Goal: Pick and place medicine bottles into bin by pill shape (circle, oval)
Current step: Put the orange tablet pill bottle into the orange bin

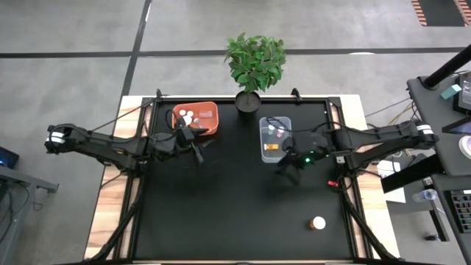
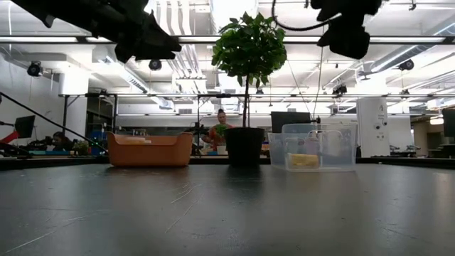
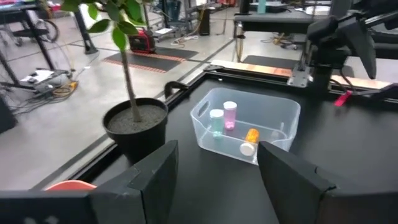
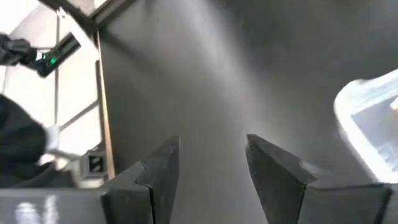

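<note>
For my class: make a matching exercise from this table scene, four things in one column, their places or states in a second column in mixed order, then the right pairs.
1 orange bin
2 clear bin
3 potted plant
4 lone bottle

a at the back edge, between the bins
b beside the left gripper
c on the mat, outside both bins
d beside the right gripper

Pairs: 1-b, 2-d, 3-a, 4-c

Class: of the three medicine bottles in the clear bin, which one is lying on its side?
The amber bottle with the white cap; the other two bottles stand upright in the clear bin.
</note>
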Controlling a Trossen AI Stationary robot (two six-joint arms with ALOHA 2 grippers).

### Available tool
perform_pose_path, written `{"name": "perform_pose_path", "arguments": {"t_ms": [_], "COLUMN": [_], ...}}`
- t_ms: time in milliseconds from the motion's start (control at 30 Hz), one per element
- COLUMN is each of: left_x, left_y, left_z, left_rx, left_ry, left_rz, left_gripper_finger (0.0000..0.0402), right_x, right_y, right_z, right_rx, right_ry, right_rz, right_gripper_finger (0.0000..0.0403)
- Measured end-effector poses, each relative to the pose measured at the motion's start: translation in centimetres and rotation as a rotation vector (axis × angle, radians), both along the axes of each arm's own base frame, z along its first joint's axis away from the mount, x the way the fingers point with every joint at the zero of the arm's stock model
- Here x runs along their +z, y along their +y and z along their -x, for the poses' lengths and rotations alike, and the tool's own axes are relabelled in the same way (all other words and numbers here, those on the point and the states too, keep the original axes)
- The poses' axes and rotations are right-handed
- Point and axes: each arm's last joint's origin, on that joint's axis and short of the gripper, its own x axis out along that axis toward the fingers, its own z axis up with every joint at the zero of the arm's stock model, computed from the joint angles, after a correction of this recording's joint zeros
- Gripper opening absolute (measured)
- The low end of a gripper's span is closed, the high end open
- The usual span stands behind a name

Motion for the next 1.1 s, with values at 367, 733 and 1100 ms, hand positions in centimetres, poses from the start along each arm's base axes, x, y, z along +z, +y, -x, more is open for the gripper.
{"name": "perform_pose_path", "arguments": {"t_ms": [367,733,1100], "left_x": [0.1,0.0,0.0], "left_y": [-0.4,-0.5,-0.5], "left_z": [0.0,0.1,0.1], "left_rx": [-0.100,-0.103,-0.103], "left_ry": [-0.007,-0.002,-0.003], "left_rz": [0.020,0.042,0.042], "left_gripper_finger": [0.0203,0.0203,0.0203], "right_x": [0.0,-1.3,-2.0], "right_y": [7.3,16.3,16.8], "right_z": [-1.3,4.0,6.5], "right_rx": [-0.005,-0.232,-0.430], "right_ry": [0.508,0.804,0.940], "right_rz": [-0.199,-0.276,-0.198], "right_gripper_finger": [0.0176,0.0176,0.0176]}}
